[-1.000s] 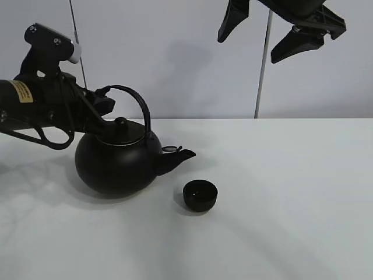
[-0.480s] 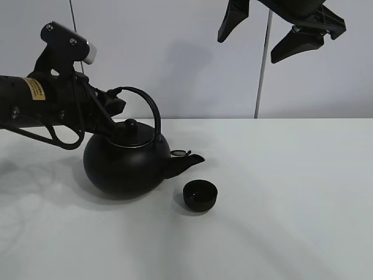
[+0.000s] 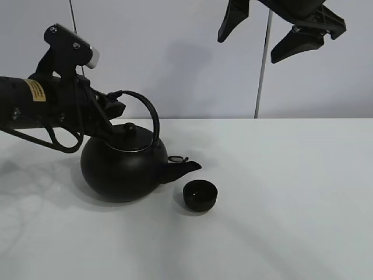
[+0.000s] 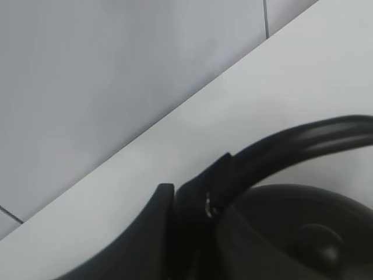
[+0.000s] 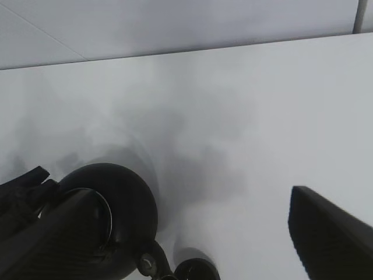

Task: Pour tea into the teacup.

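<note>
The black kettle hangs tilted over the white table, its spout pointing right and slightly up, just above and left of the teacup. The teacup is a small black bowl-shaped cup standing on the table. My left gripper is shut on the rear end of the kettle's arched handle. The left wrist view shows a finger against the handle, above the lid. My right gripper hangs open high at the back, far above the table. Its wrist view looks down on the kettle and the teacup.
The white table runs to a pale wall at the back. A thin vertical pole stands behind the table right of centre, another at the left.
The left arm has carried the kettle a little to the right, towards the teacup, and tipped its spout lower. The right gripper and the teacup have not moved.
</note>
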You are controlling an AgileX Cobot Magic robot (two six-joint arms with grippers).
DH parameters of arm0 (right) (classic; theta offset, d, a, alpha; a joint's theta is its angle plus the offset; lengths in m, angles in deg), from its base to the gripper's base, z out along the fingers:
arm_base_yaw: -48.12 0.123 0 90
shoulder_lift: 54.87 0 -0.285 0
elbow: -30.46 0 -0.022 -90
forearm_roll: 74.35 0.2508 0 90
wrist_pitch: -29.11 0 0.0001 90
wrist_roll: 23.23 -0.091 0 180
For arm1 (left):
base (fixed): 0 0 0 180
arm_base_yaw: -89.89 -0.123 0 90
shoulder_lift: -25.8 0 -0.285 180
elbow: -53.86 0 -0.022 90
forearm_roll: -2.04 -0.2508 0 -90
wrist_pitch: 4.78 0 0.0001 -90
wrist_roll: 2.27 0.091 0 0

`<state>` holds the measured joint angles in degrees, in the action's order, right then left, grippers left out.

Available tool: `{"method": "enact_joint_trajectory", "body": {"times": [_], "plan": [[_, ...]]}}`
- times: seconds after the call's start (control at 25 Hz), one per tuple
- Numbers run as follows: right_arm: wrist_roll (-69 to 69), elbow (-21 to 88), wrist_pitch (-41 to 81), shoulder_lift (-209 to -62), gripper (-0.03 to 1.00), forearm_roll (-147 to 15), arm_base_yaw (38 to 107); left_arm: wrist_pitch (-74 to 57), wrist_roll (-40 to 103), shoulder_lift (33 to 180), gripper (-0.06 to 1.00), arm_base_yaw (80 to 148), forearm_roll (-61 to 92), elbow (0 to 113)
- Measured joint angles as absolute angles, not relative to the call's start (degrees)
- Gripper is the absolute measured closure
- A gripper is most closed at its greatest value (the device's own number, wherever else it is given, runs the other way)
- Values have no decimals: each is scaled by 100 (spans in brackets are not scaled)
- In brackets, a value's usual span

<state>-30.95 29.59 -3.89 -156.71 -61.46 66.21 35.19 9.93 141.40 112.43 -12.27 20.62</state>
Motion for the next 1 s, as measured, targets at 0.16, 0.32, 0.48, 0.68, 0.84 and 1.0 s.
{"method": "enact_joint_trajectory", "body": {"times": [0.16,0.32,0.48,0.68,0.84,1.0], "plan": [[-3095,2959,-389,-15671,36,-6146,6621,3505,1058,14140,84,11250,-1227,2073],[-3095,2959,-389,-15671,36,-6146,6621,3501,1144,14140,84,11250,-1227,2073],[-3095,2959,-389,-15671,36,-6146,6621,3501,1228,14140,84,11250,-1227,2073],[-3095,2959,-389,-15671,36,-6146,6621,3501,1258,14140,84,11279,-1227,2074],[-3095,2959,-389,-15671,36,-6146,6621,3501,1288,14140,84,11290,-1227,2074],[-3095,2959,-389,-15671,36,-6146,6621,3506,1363,14140,84,11290,-1227,2074]]}}
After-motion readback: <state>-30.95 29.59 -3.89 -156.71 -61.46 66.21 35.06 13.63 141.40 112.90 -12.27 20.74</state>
